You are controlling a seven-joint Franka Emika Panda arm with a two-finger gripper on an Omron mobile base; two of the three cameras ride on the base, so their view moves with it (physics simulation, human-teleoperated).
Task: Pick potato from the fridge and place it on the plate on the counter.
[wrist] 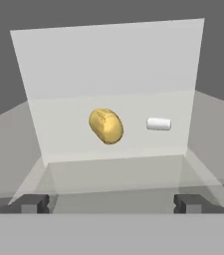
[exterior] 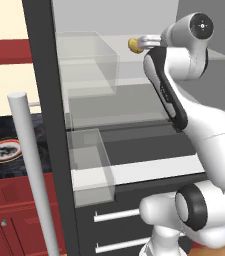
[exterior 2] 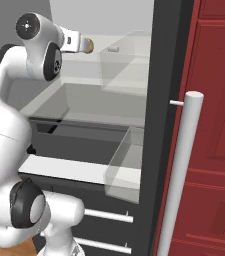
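The potato (wrist: 106, 126), yellow-tan and lumpy, lies on an upper glass shelf of the open fridge (exterior: 45, 75). In the hand view it sits just ahead of my gripper (wrist: 111, 204), centred between the two wide-apart fingertips (wrist: 34, 203) and not touched by them. The gripper (exterior: 148, 40) is open and holds nothing. From the base views the arm reaches up to that shelf, with the potato (exterior: 133, 45) (exterior 2: 88, 45) at the end of the hand (exterior 2: 73, 41). The plate (exterior: 3, 150), red-rimmed with a black centre, rests on the black counter (exterior: 14, 127) left of the fridge.
A small white block (wrist: 159, 124) (exterior 2: 113, 49) lies on the same shelf beside the potato. Clear bins (exterior: 89, 60) (exterior 2: 126, 65) hang along the shelves. The silver door handle (exterior: 31, 170) (exterior 2: 181, 170) stands close in front. Red cabinets (exterior: 4, 220) sit under the counter.
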